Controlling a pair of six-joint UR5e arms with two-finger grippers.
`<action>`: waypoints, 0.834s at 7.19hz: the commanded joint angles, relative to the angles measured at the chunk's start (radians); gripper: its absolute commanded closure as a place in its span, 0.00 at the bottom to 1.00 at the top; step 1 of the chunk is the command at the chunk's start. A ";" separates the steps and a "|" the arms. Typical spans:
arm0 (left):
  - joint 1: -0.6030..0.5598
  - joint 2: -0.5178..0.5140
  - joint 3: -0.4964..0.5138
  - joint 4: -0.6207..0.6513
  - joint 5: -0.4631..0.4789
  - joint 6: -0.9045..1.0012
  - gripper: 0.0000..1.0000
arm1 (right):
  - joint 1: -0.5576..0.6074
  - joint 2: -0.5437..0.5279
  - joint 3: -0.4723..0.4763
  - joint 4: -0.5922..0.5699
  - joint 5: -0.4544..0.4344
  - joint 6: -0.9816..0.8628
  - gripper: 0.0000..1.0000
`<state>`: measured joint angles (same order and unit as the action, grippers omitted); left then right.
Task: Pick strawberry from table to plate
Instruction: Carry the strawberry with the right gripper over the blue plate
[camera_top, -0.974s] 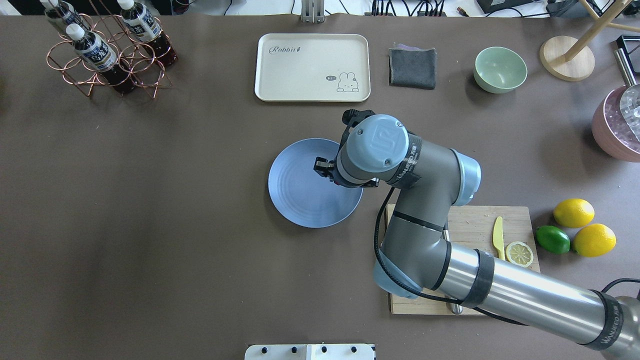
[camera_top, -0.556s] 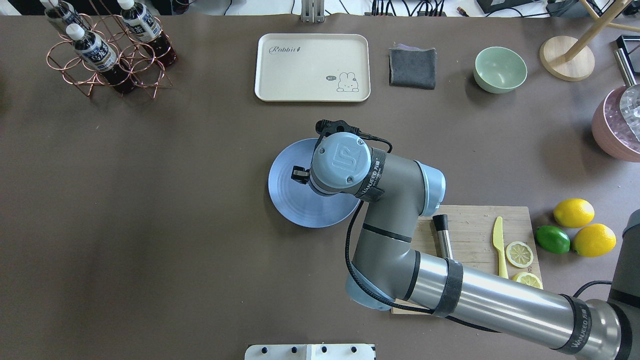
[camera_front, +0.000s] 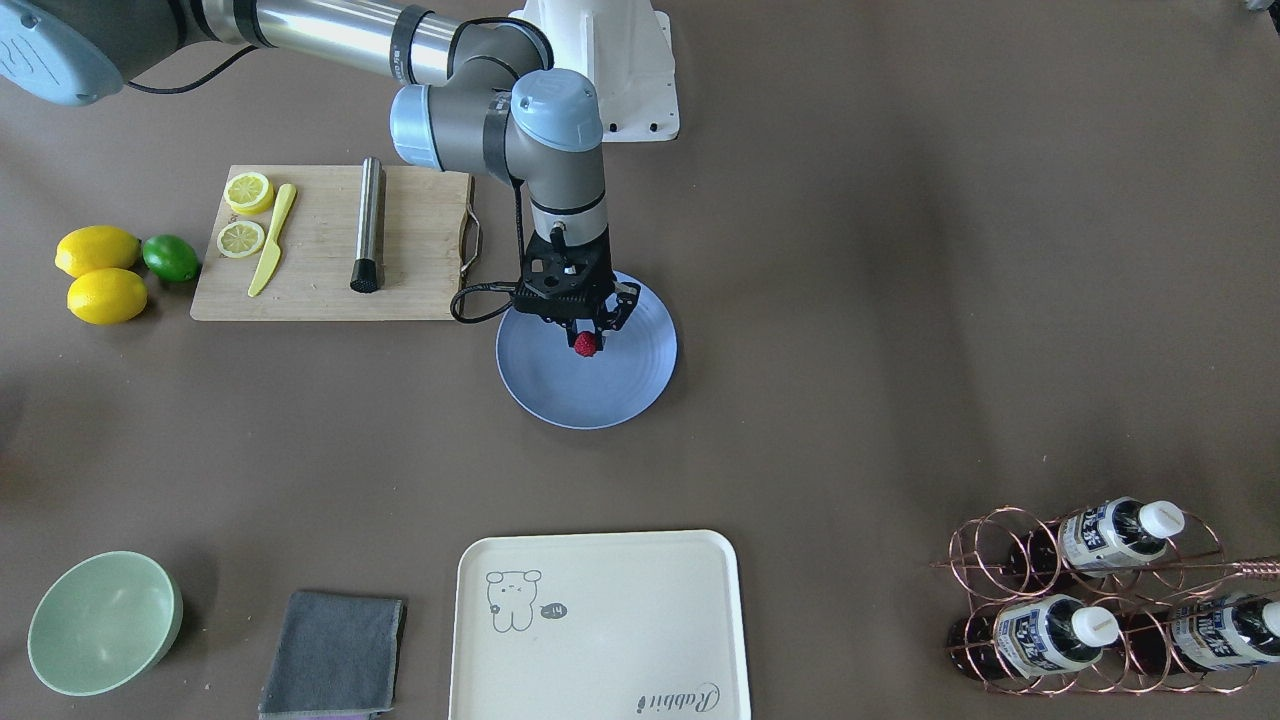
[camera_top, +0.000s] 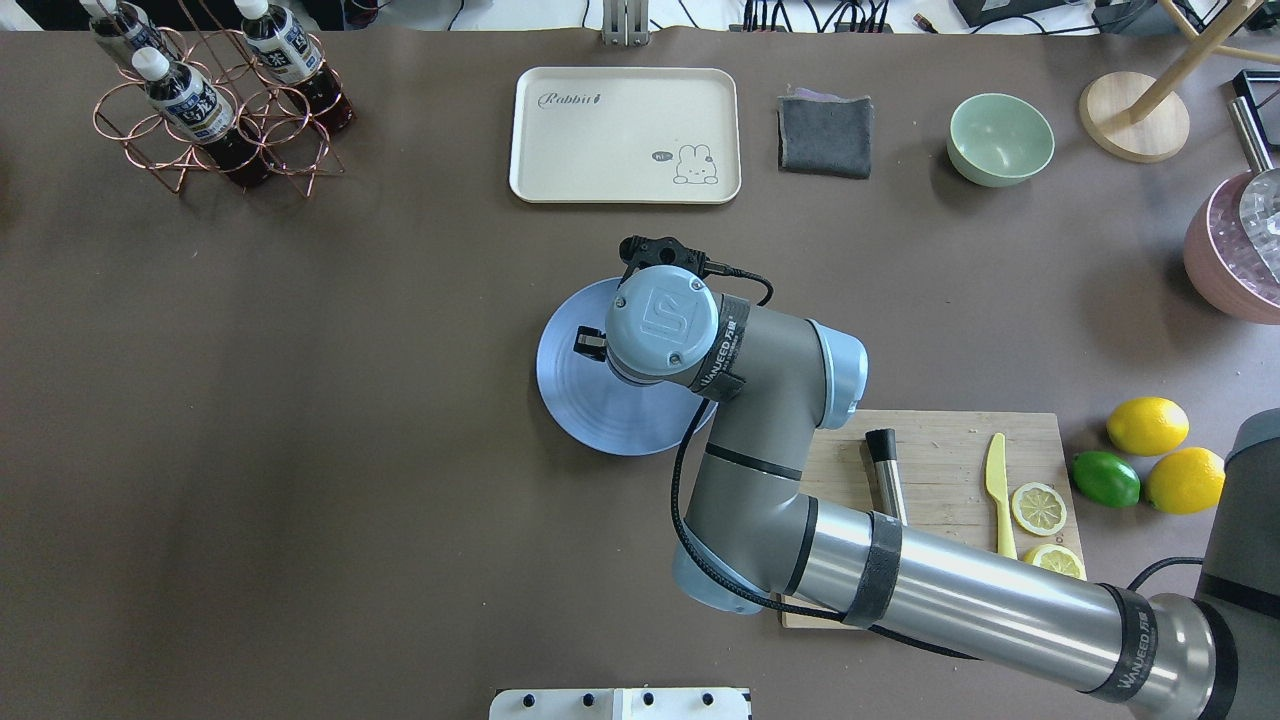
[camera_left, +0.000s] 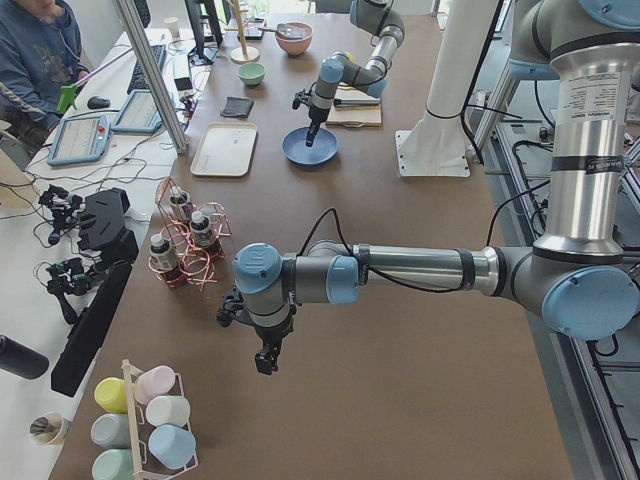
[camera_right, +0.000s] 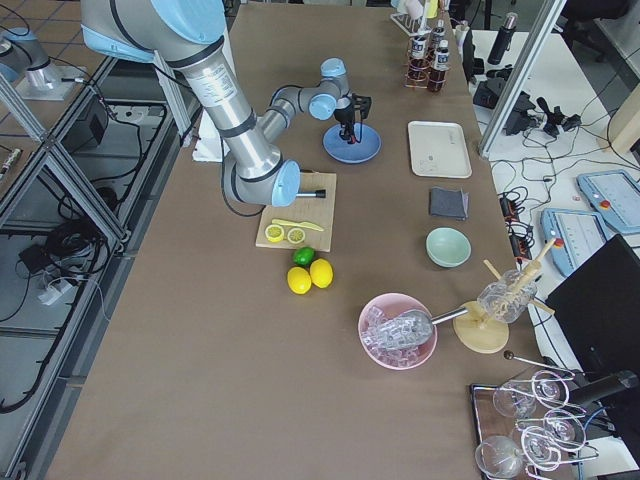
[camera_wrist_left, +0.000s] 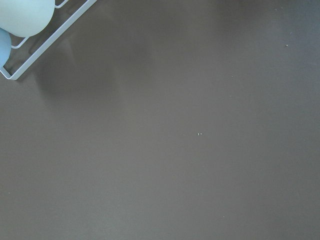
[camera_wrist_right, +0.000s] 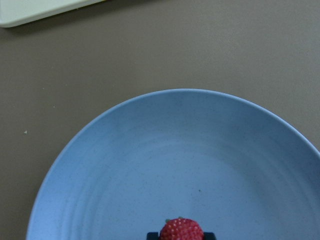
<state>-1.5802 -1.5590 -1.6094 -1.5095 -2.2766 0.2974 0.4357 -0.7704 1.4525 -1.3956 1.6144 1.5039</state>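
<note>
Right gripper (camera_front: 586, 336) has shifted a little over the plate in the last second and is above its middle. Jaws pinch the strawberry (camera_front: 586, 346) low over the plate (camera_front: 560, 412); contact unclear. Judgement: carry done, release remains. Left gripper (camera_left: 266, 358) hangs over the table's (camera_left: 400, 350) left end, jaws unreadable.

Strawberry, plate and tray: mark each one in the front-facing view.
strawberry (camera_front: 586, 345), front-facing view, middle of the red berry.
plate (camera_front: 560, 395), front-facing view, bare blue surface near the rim.
tray (camera_front: 620, 620), front-facing view, bare cream floor beside the drawing.
</note>
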 joint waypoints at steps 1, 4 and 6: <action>0.000 -0.001 0.002 0.000 0.002 -0.001 0.00 | -0.008 0.010 -0.020 0.006 -0.019 0.001 1.00; 0.000 0.007 -0.001 -0.002 0.000 0.000 0.00 | -0.009 0.010 -0.035 0.012 -0.022 0.031 0.99; -0.001 0.008 -0.001 0.000 -0.001 0.000 0.00 | -0.009 0.010 -0.038 0.030 -0.030 0.102 0.34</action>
<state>-1.5811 -1.5528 -1.6104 -1.5098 -2.2768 0.2969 0.4268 -0.7609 1.4172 -1.3788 1.5900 1.5720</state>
